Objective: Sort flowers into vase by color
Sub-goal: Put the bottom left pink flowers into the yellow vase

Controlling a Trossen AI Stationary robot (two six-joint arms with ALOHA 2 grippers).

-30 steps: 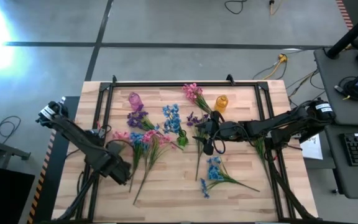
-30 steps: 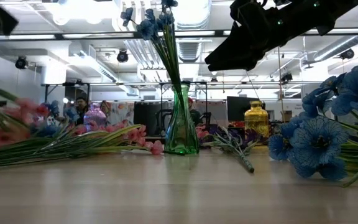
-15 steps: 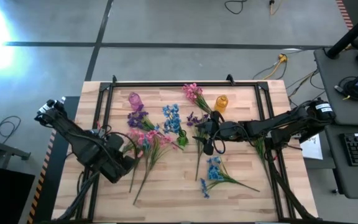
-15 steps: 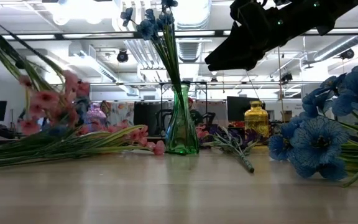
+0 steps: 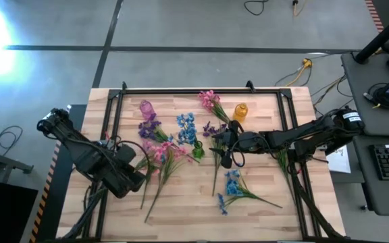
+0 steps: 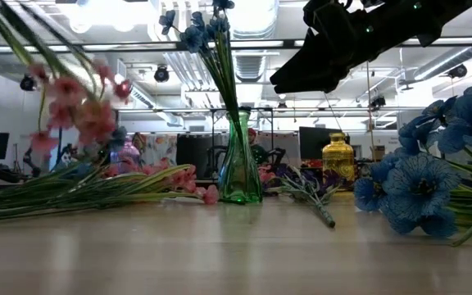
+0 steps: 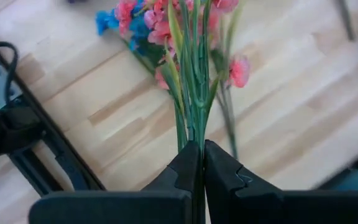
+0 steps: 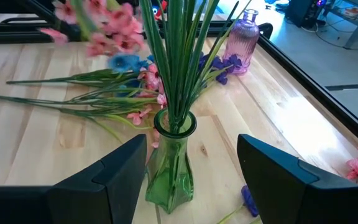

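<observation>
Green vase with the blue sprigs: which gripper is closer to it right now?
Right. The right gripper hangs open just beside the green vase, facing it. The left gripper, shut on a pink flower sprig, is farther off toward the table's left.

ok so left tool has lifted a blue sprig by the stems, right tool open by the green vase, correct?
Not blue. The left tool is shut on a pink sprig, as the left wrist view shows; the low view shows its pink blossoms raised off the table. The rest holds: the right tool is open by the green vase.
</observation>
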